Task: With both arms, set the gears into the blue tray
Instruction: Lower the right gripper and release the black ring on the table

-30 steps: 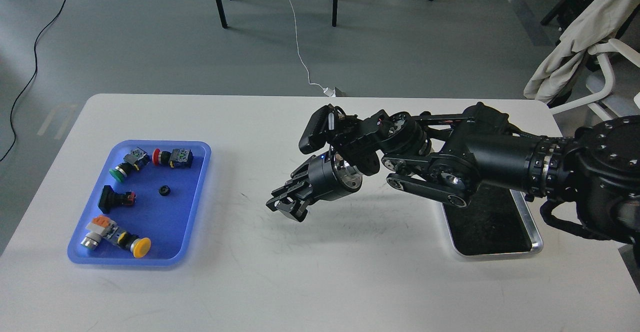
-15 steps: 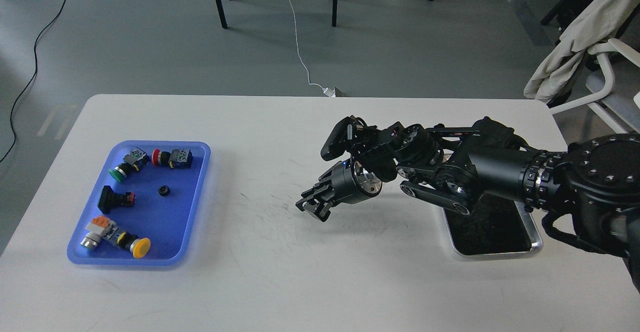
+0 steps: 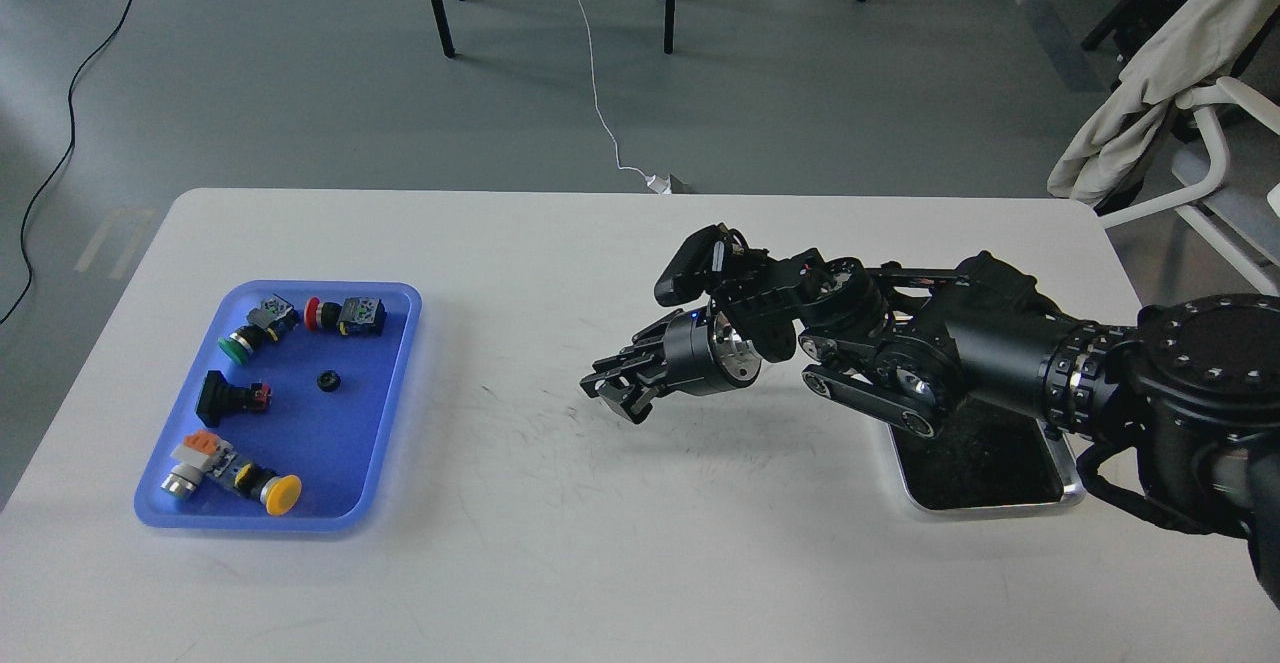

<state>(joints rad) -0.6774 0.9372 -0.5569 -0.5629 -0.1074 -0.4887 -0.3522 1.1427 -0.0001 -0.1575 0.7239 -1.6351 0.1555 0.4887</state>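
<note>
One gear (image 3: 326, 380) lies in the blue tray (image 3: 395, 413) among push-button switches (image 3: 345, 315). The right gripper (image 3: 615, 393) hovers mid-table, jaws closed and apparently empty. The steel tray (image 3: 1070, 488) is partly hidden; confirm a remaining gear there before descending squarely.

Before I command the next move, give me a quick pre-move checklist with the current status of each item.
1. Blue tray flat on the table, rim unobstructed: ok.
2. One gear lies inside the blue tray, apart from the push-button switches: ok.
3. Right pincer hovers over bare table, between the two trays: ok.
4. Right pincer carrying a gear: cannot tell; the fingers look dark and nothing shows between them.
5. Gears left in the steel tray: cannot tell; its dark inside is partly hidden by the arm.
6. Left arm ready: not ok to confirm; it is out of view.
</note>
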